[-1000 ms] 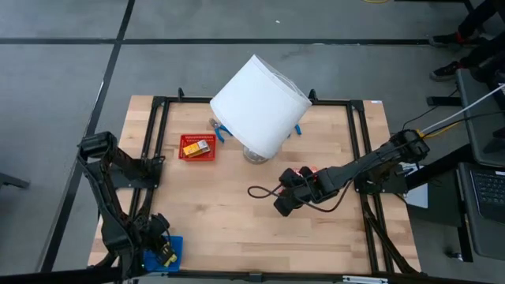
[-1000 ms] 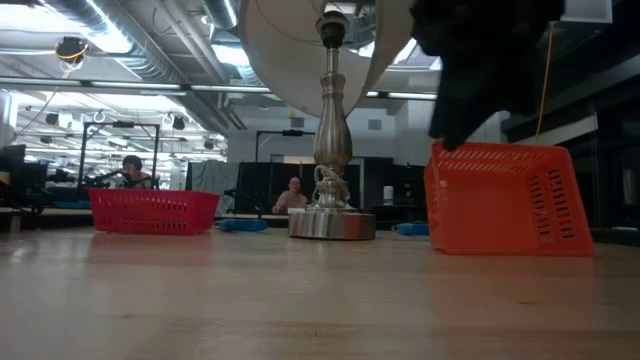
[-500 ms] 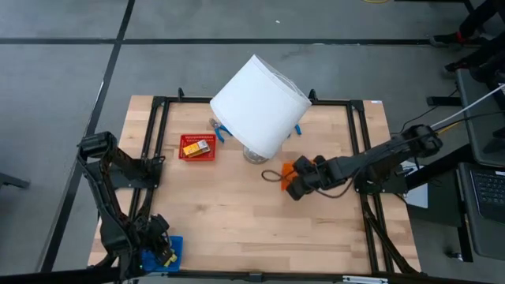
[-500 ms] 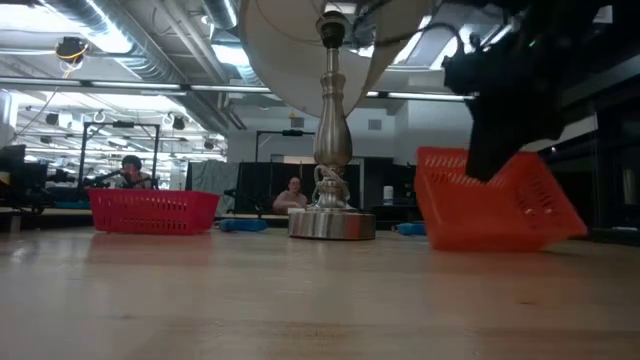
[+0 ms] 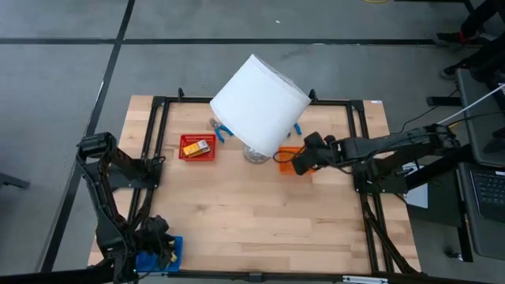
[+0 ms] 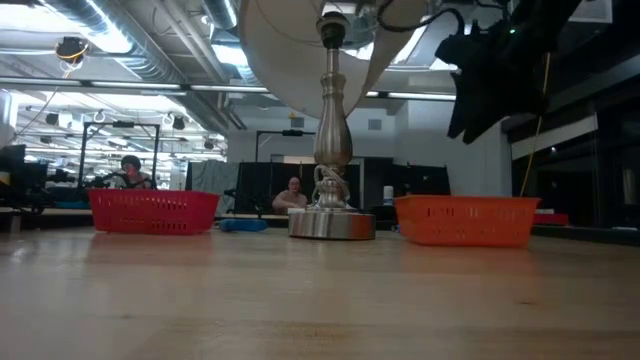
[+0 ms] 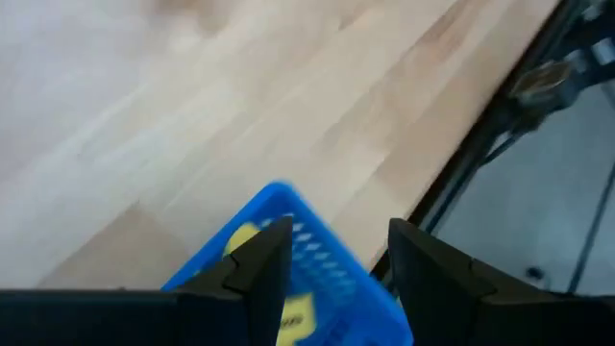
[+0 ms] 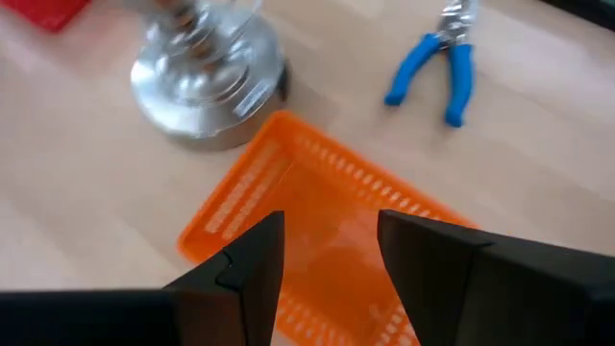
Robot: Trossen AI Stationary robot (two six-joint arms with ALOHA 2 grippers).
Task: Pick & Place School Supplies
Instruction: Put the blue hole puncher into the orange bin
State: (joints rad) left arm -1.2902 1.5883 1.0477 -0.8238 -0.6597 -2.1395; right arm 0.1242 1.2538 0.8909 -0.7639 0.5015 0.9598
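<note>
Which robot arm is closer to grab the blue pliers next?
The right one, probably. Its end effector hangs open over the orange basket, and the blue pliers lie just past the basket. The left end effector is far off at the table's near corner, over the blue tray.

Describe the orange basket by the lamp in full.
The orange basket is a small rectangular tray of slotted, mesh-like plastic with low walls. It sits flat and upright on the wooden table, close beside the lamp's round metal base, and looks empty. The right gripper hovers above it, open, not touching. Blue-handled pliers lie beyond it.
</note>
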